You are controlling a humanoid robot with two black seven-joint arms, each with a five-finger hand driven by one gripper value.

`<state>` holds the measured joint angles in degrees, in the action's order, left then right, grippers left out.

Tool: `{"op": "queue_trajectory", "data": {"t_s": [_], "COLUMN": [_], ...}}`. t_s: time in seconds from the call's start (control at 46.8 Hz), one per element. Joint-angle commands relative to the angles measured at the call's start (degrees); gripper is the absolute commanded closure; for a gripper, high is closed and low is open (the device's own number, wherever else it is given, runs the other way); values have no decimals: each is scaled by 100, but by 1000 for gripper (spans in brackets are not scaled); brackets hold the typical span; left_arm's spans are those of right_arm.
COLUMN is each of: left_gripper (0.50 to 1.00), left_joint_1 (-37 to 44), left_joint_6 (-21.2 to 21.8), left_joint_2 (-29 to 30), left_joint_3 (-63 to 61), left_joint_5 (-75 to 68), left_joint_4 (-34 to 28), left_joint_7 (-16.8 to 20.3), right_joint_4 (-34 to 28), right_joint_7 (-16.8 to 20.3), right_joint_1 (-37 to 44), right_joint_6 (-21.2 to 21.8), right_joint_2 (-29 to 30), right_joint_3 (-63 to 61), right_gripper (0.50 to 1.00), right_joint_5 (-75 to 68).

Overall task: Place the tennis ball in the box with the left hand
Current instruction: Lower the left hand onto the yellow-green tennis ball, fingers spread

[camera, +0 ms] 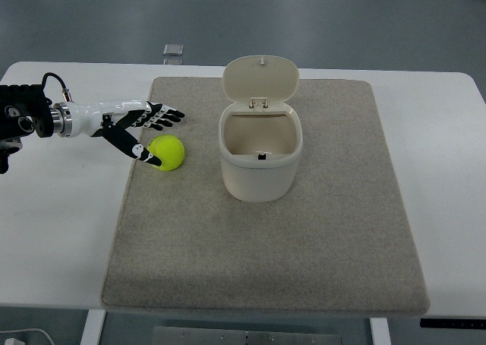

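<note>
We've got a white table [61, 231] here with a big grey-beige mat [304, 254] covering most of the middle (bare tabletop shows on both sides). A small clear-looking square thing [174, 51] sits at the table's far edge, just beyond the mat's far left corner; we can't tell what it is.

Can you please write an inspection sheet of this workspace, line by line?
Surface: white table under a grey-beige rectangular felt mat.
Job's things: yellow-green tennis ball on the mat; cream plastic box to its right, hinged lid open, inside looks empty.
Clutter: small clear square object at the far table edge.
Grippers: left hand open, thumb at the ball; right hand not in view.
Cables: black cable at the left wrist.
Surroundings: grey floor.
</note>
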<state>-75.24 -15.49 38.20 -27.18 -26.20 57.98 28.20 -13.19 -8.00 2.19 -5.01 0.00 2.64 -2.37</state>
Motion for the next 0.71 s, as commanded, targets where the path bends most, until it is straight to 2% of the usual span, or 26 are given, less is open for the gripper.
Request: {"op": "queue_trajectory", "data": {"t_s": [0.0,0.278,0.406,0.684], "left_gripper": [523,525,527,531], "left_joint_1": [1,-8,9,115], "left_joint_6": [2,28,265,397], "left_joint_2": [-58,-49,-49,-58], "left_joint_3": [2,-7,-16,-16], "left_joint_5": [1,-51,-175,-306], "left_joint_4": [47,144,144,135], "left_joint_7": [1,1,1,1], "right_joint_4": [1,1,1,1], "right_joint_7": [0,0,0,0], "right_joint_1": [0,0,0,0], "right_joint_6": [0,0,-9,0], "right_joint_2": [0,0,0,0], "right_joint_3": [0,0,0,0], "right_gripper": [562,562,562,562], "right_joint_5": [0,0,0,0]}}
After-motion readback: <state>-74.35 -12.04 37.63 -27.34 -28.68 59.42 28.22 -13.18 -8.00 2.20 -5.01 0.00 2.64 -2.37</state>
